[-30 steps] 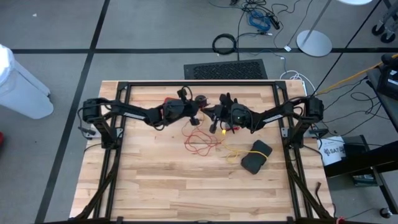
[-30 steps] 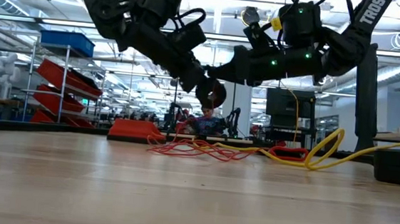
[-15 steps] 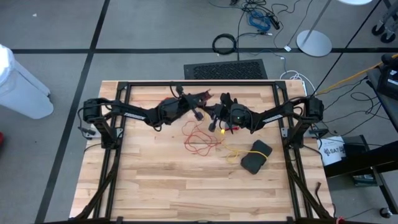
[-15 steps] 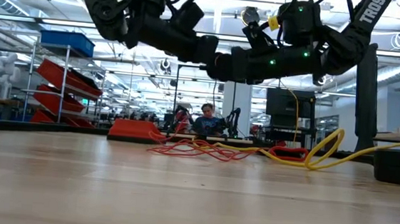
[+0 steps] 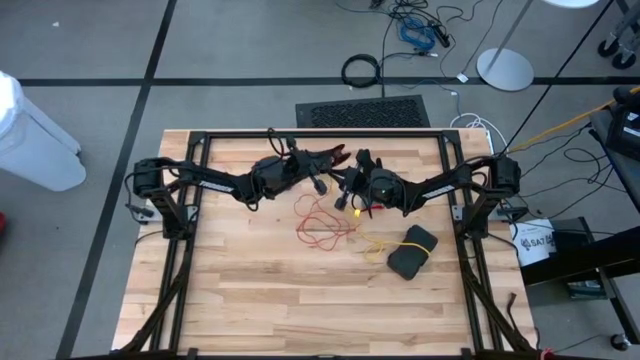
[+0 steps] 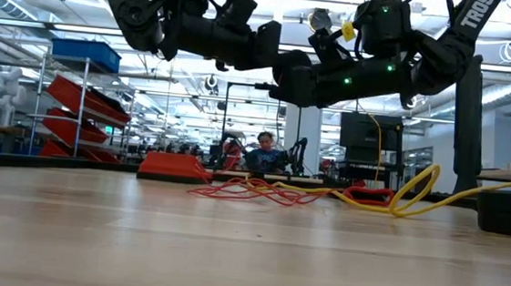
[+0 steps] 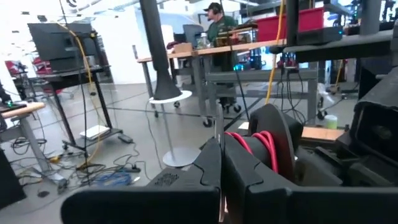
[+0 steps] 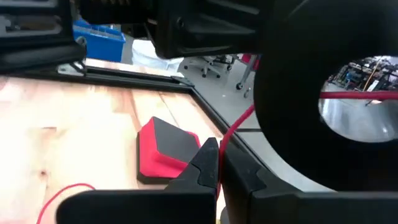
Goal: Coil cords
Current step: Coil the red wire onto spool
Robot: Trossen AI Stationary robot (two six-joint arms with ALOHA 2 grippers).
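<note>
Left gripper (image 7: 221, 180) fingers pinched together, red-orange cord (image 7: 264, 146) reel just beyond

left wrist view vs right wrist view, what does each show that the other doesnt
Only the left wrist view shows red-orange cord wound on the black reel, with a person at a bench and a lamp stand base on the floor beyond. Only the right wrist view shows the wooden table, a red and black block lying on it, and loose red-orange cord on the wood. Both look past their own gripper's shut fingers, left gripper and right gripper, and both show a strand of the red-orange cord running by those fingers.
</note>
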